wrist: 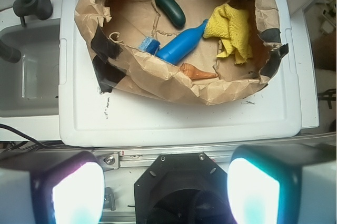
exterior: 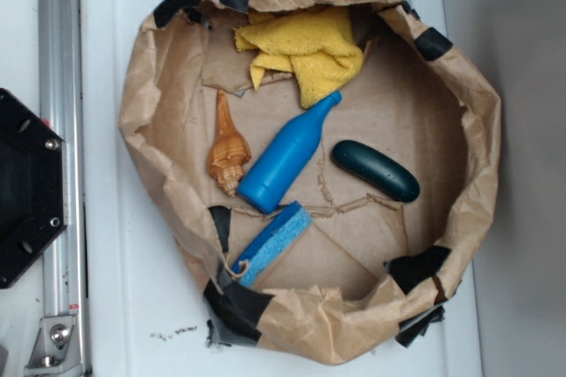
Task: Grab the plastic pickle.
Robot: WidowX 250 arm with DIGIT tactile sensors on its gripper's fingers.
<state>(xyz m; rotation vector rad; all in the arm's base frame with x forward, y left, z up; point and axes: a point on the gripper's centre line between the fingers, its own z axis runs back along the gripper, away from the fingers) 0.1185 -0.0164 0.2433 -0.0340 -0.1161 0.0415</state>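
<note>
The pincer [wrist: 166, 190] is seen only in the wrist view, where its two pale fingers [wrist: 76, 192] are spread wide apart at the near edge of the picture, with nothing held between them. It is held high and well back from the brown paper bag [wrist: 152, 74], over the black base plate [wrist: 181, 192] and short of the white bench [wrist: 174, 119], with the camera looking down and forward at the bag. In the exterior view no part of the arm is shown over the bag; only the black base [exterior: 26, 187] is seen at the left edge. The plastic pickle [exterior: 376, 170] is lying flat on the bag's floor, on the right side in the exterior view, clear of the paper wall. The blue bottle [exterior: 287, 154] is lying just to its left, apart from it, with its neck pointing toward the yellow cloth [exterior: 305, 54] at the far side. A tan seashell [exterior: 228, 149] is lying left of the bottle, and a blue sponge [exterior: 274, 242] is propped near the bottle's base, against the bag's near wall.
</note>
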